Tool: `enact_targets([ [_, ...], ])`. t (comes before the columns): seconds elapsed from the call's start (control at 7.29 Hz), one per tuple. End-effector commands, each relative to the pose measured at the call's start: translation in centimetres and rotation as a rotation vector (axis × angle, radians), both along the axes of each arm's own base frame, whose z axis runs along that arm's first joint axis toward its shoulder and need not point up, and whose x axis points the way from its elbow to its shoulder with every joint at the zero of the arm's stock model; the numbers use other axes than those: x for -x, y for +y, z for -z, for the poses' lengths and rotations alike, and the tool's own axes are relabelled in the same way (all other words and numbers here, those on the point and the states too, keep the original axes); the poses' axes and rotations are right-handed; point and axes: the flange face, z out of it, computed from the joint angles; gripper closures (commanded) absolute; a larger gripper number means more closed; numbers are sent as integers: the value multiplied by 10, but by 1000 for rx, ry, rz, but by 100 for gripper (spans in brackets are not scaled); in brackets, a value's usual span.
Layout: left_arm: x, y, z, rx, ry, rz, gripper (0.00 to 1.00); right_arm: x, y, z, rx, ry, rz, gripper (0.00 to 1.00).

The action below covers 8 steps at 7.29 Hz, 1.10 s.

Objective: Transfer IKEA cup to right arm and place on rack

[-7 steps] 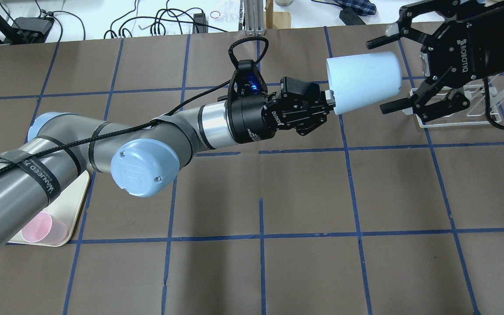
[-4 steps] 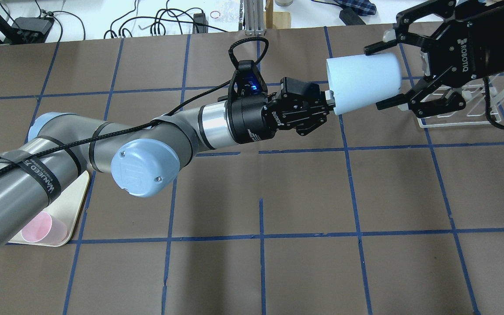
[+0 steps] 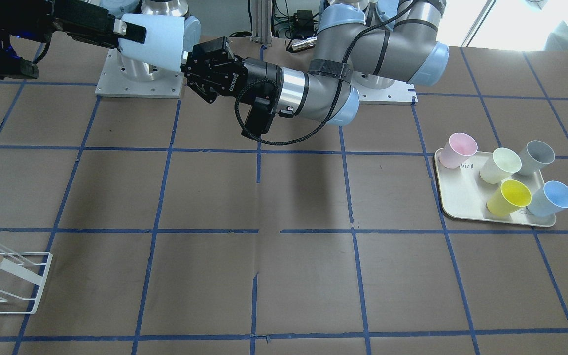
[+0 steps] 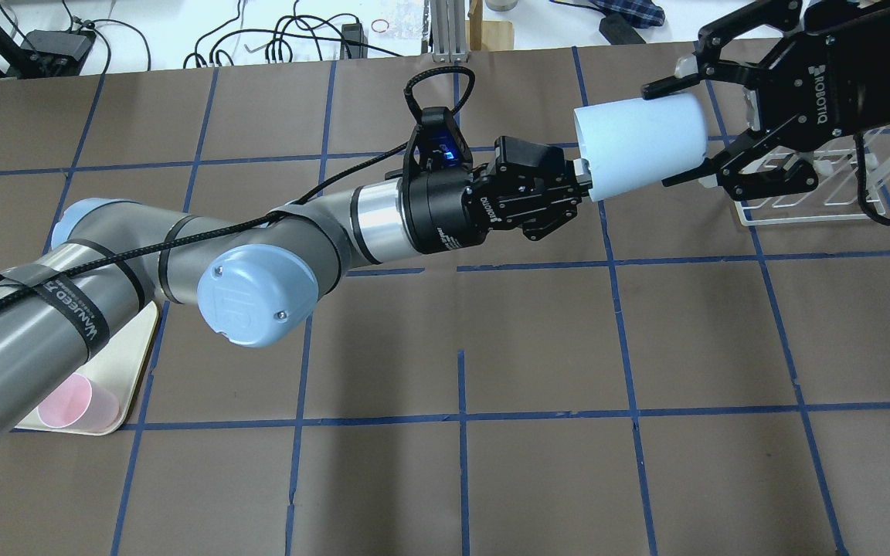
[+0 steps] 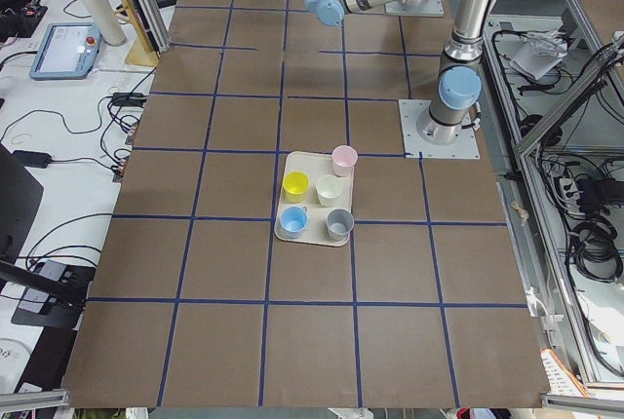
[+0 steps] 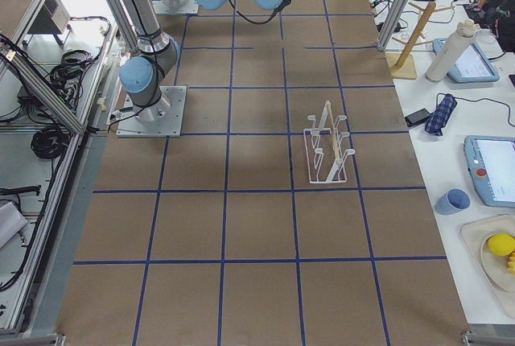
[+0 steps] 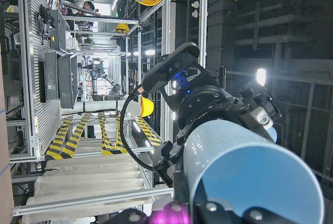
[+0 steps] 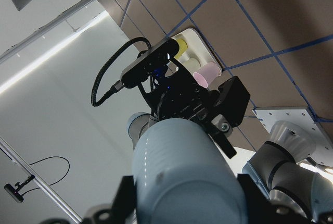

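The IKEA cup (image 4: 638, 147) is pale blue and lies on its side in the air, also seen in the front view (image 3: 153, 42). My left gripper (image 4: 582, 174) is shut on its rim at the open end; the left wrist view looks into the bright blue inside (image 7: 250, 177). My right gripper (image 4: 673, 135) comes in from the right, with one finger on each side of the cup's base end, touching it. The right wrist view shows the cup (image 8: 182, 177) between its fingers. The white wire rack (image 4: 816, 216) stands on the table under the right gripper.
A cream tray (image 3: 461, 209) holds a pink cup (image 3: 457, 149), a yellow cup (image 3: 511, 197), a second blue cup (image 3: 552, 197), a grey cup (image 3: 538, 157) and a pale green cup (image 3: 501, 165). Brown table with blue tape lines.
The right gripper has moved in around the cup's base end and its fingers have closed from wide open onto the cup. The left arm and the cup have barely moved.
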Motion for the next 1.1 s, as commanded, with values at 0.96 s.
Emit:
enact_targets([
  [0.96, -147, -68, 9, -75, -426, -1, 0, 30, -17, -4, 169, 331, -136, 62],
])
